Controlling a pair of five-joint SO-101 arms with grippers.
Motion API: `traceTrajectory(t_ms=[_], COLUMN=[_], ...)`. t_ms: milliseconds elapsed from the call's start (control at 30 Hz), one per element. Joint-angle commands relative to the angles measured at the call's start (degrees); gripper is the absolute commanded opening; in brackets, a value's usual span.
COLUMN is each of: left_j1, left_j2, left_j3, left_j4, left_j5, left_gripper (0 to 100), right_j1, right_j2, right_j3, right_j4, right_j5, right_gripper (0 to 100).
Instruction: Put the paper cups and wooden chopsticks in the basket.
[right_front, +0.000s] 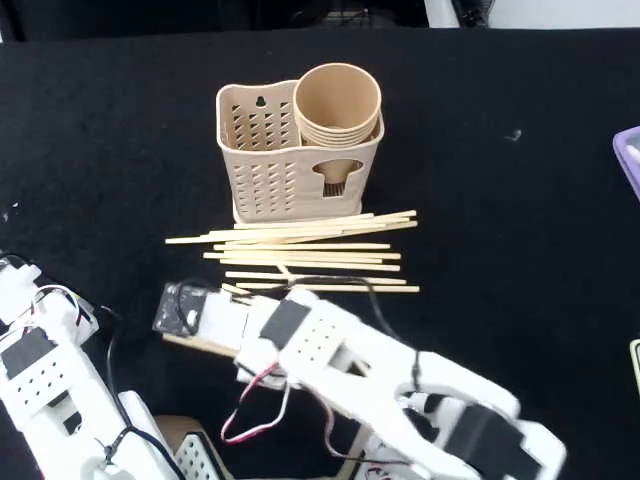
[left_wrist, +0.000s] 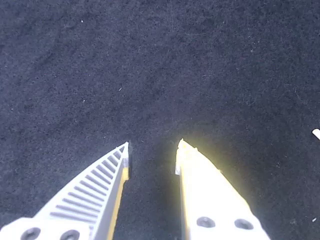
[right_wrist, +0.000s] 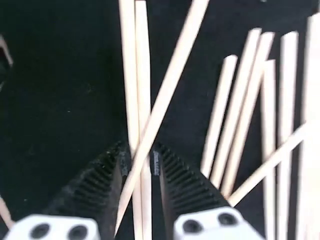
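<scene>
Three chopsticks (right_wrist: 137, 100), right gripper (right_wrist: 139, 150) clamping (cups (right_front: 338, 100) stacked)

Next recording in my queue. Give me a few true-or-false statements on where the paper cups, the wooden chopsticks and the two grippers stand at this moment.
1. The stacked tan paper cups stand inside the beige perforated plastic basket. True.
2. The pale wooden chopsticks are already in the basket. False: they lie on the black table cloth in front of it.
3. The left gripper holds a chopstick. False: it is open over bare cloth with nothing between its fingers.
4. The right gripper has chopsticks between its fingers. True.
5. The basket lies tipped on its side. False: it stands upright.
</scene>
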Motion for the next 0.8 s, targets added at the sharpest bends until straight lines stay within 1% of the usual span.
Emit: traceTrajectory(t_ms=[0, 200, 300, 467, 767], left_j1=[-0.22, -0.22, -0.22, -0.22, -0.22], left_j2=[-0.79, -0.79, -0.79, -0.79, -0.79], left_j3=[-3.21, -3.21, -3.21, -3.21, -3.21], left_j4=[0.44, 0.44, 0.44, 0.44, 0.44], left_j5=[0.44, 0.44, 0.44, 0.44, 0.44], left_gripper=[16, 16, 16, 16, 16], right_j1=[3.96, 11.16, 13.36, 13.71, 13.80], right_j2=[-8.13, -19.03, -23.87, -29.85, -32.04], right_j3=[-1.63, -2.33, -4.00, -7.34, -14.20], right_j4=[1.85, 1.67, 1.85, 1.85, 1.41], right_j5=[0.79, 1.67, 1.23, 1.05, -6.42], right_gripper=[1.0, 1.0, 1.0, 1.0, 1.0])
